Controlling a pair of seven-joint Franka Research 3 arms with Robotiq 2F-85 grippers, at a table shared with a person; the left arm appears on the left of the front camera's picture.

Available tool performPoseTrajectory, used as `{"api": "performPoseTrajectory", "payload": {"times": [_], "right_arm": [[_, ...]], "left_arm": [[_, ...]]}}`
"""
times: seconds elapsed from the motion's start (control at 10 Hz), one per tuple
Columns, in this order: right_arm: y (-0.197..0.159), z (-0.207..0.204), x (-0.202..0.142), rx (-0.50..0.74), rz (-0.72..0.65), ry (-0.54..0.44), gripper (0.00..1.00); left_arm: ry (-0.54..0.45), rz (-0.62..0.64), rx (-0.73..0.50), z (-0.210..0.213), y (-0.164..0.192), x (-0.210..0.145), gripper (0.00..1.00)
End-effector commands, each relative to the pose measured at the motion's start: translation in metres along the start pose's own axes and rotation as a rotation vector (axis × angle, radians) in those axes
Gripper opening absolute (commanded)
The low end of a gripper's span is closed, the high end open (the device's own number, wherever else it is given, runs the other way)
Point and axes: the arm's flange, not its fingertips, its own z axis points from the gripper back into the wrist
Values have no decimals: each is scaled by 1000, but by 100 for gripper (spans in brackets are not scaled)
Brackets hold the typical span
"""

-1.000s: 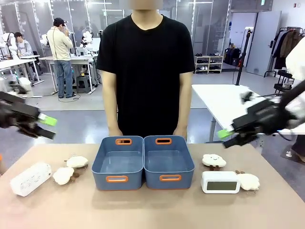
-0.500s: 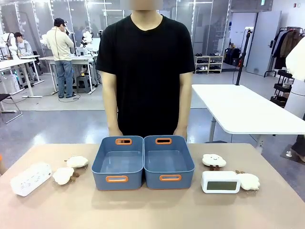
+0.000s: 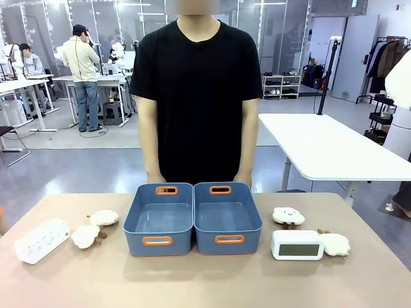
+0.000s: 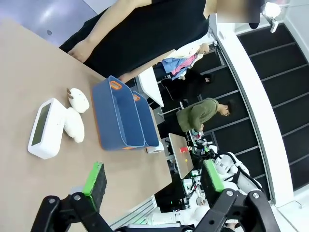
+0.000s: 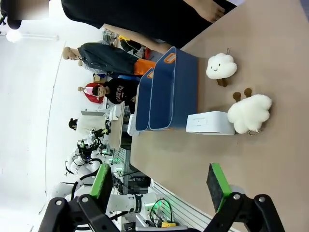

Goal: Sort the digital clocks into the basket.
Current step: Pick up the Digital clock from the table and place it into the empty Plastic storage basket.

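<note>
Nothing sorted yet: left basket (image 3: 182, 242) & right basket (image 3: 205, 242) sat empty mid-table. Slim clock (image 3: 41, 240) lay far left, other clock (image 3: 297, 244) right of them, beside plush clouds (image 3: 288, 215). Our left gripper (image 4: 154, 179) & right gripper (image 5: 159, 182) were spread wide, empty. Vs. 1 s earlier, we'd pulled both arms back; objs. unmoved.

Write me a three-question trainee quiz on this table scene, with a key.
1. True or false: the left basket and the right basket are both empty.
2. How many plush toys lie on the table? A two, B four, C six.
3. Short answer: is the left end effector open or shut?
Key: 1 true; 2 B; 3 open.
</note>
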Motion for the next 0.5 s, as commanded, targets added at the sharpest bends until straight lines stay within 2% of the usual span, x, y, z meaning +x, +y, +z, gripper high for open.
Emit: {"api": "performPoseTrajectory", "payload": {"times": [0.0, 0.4], "right_arm": [[-8, 4, -2, 1, -18, -2, 100], [-8, 4, -2, 1, -18, -2, 100]], "left_arm": [[-1, -2, -9, 2, 1, 0, 100], [-1, -2, -9, 2, 1, 0, 100]]}}
